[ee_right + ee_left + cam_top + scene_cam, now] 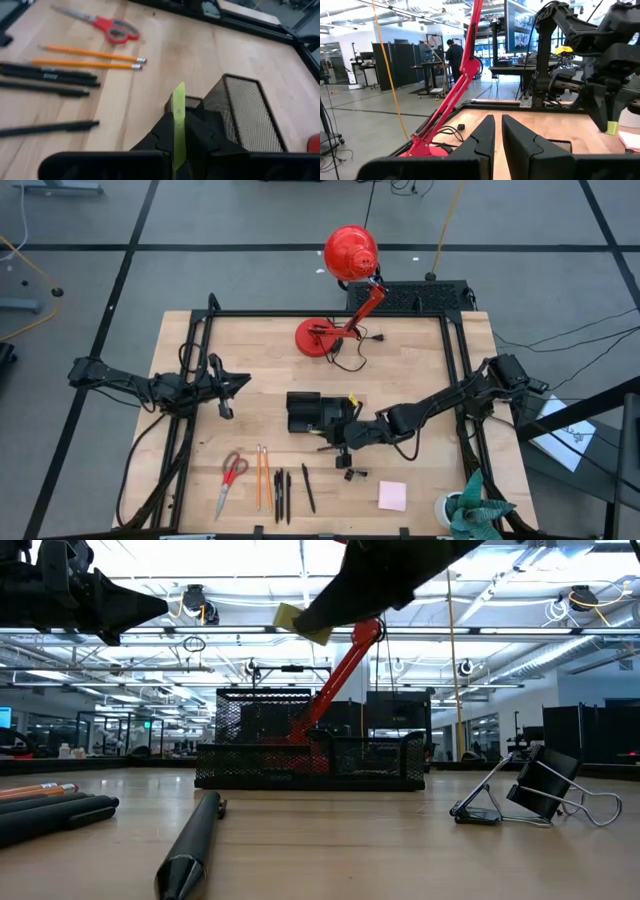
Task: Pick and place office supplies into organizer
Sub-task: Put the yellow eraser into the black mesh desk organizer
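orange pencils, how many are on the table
2: both orange wooden pencils lie side by side on the wooden table, one next to the red-handled scissors, the other beside the black pens.

Scissors [231, 475] left of pencils [263, 477].

There's a red desk lamp [345, 280] at the back of the wooden table [420, 370], a small potted plant [470, 510] at the front corner, and a person [454, 55] way off in the room.
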{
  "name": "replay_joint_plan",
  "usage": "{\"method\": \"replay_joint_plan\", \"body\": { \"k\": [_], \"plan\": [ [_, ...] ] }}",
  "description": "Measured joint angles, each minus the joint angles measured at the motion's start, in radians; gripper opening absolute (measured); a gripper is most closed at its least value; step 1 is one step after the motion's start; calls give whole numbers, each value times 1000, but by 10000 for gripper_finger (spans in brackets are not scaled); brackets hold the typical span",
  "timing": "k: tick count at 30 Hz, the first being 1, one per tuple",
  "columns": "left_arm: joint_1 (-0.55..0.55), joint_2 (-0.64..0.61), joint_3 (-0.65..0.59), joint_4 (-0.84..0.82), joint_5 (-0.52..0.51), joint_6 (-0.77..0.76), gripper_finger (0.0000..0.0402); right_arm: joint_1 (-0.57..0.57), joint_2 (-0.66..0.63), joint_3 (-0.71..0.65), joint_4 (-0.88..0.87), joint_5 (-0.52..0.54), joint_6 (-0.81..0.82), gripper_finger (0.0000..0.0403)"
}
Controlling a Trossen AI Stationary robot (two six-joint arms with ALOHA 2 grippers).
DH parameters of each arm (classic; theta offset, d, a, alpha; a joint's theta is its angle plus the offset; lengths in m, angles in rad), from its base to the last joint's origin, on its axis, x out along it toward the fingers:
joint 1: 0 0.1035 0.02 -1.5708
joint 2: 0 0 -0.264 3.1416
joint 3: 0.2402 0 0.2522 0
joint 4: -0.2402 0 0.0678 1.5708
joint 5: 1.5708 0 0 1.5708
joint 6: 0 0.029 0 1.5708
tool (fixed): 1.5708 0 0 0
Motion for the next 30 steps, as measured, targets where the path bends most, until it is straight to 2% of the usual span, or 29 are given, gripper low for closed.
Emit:
{"method": "replay_joint_plan", "body": {
  "k": [6,11,24,30],
  "plan": [
    [0,0,0,0,0,0,42,-65,45,0,106,-142,-22,17],
    [0,0,0,0,0,8,42,-110,104,0,146,-204,-27,17],
    [0,0,0,-1,0,25,42,-149,250,2,263,-200,-65,17],
    [0,0,0,-1,0,25,42,-153,262,3,253,-143,-85,17]
  ]
}}
